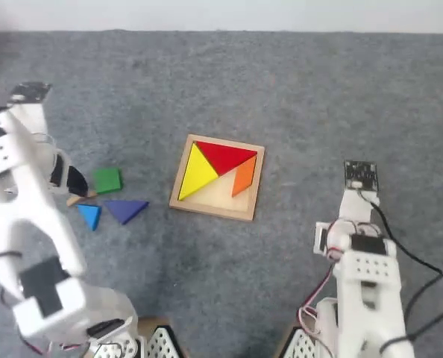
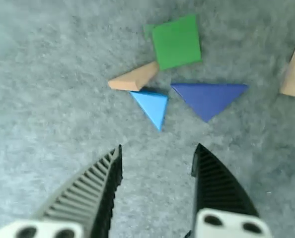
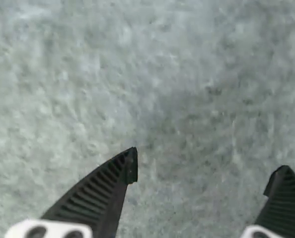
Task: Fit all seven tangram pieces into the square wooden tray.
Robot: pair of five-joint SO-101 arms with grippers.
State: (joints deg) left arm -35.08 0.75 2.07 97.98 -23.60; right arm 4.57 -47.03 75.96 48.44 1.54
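The square wooden tray (image 1: 257, 188) lies mid-table with a yellow triangle (image 1: 195, 173), a red triangle (image 1: 225, 156) and an orange piece (image 1: 244, 177) in it. Part of its floor is bare. Left of it on the carpet lie a green square (image 2: 177, 41), a tan piece (image 2: 134, 79), a light blue small triangle (image 2: 153, 105) and a dark blue triangle (image 2: 208, 96). My left gripper (image 2: 157, 148) hangs open just short of the light blue triangle, holding nothing. My right gripper (image 3: 208, 158) is open over bare carpet, right of the tray.
Grey carpet covers the table. The tray's corner (image 2: 294, 74) shows beyond the dark blue triangle. The right arm (image 1: 363, 261) stands at the front right, the left arm (image 1: 27, 224) along the left side.
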